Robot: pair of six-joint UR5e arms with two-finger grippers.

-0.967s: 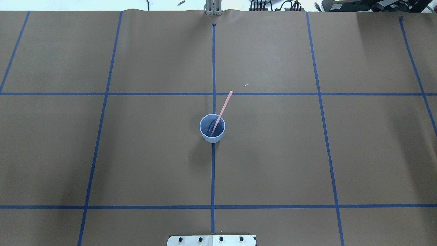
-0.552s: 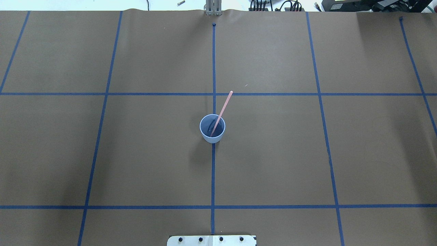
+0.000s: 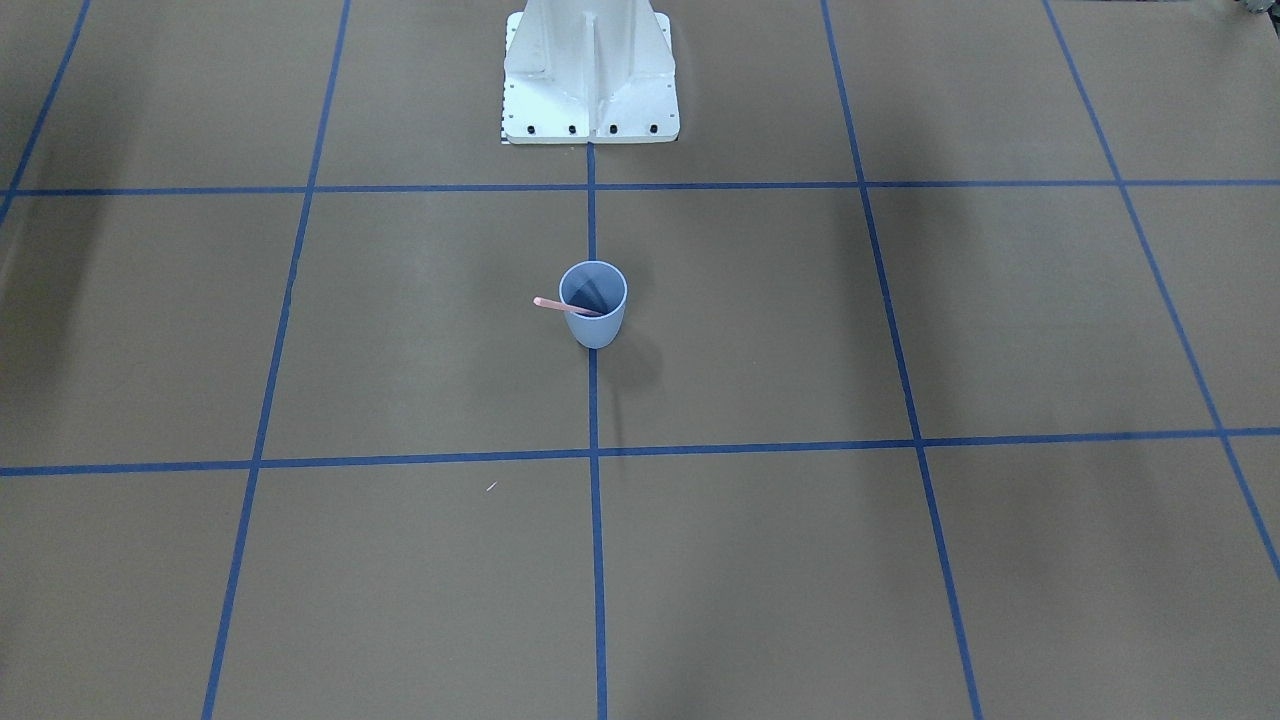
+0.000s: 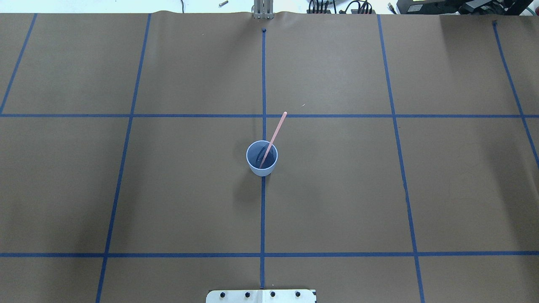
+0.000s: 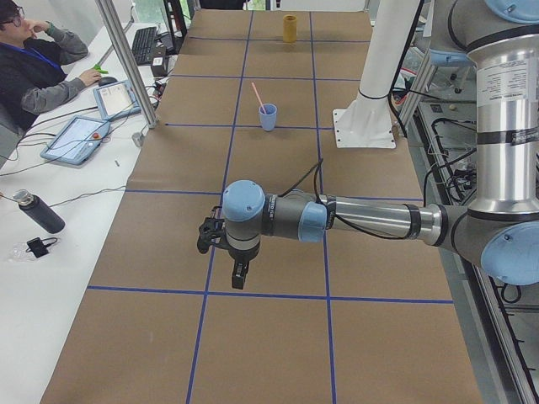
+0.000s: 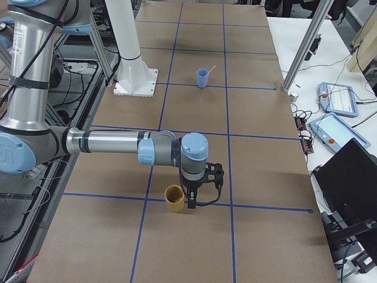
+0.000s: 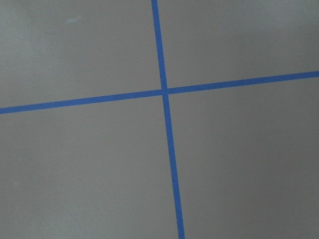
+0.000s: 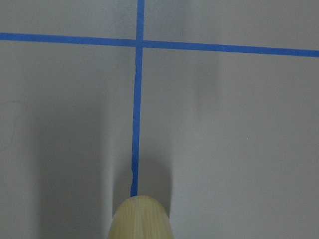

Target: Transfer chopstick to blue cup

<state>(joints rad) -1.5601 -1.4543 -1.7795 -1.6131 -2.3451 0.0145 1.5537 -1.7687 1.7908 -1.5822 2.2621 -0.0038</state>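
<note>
Whether either set of jaws is wide or closed cannot be told. The left gripper (image 5: 238,275) and right gripper (image 6: 192,200) show only in the side views, each well above the table (image 4: 379,189) near its own end, the right just beside a tan cup (image 6: 174,199). Well apart from both, the chopstick (image 4: 273,136) stands tilted in the blue cup (image 4: 262,171) at centre, leaning on its rim. The transfer looks complete, and no further move seems needed.

Cup (image 4: 261,158): upright at the centre of the table (image 4: 189,189), on the middle tape line (image 4: 262,210), before the robot base (image 4: 261,296).
Chopstick (image 4: 276,132): stands in the cup, leaning on its rim, top end away from the robot and to its right.
Second cup (image 6: 174,198): upright at the table's right end, well apart.
</note>
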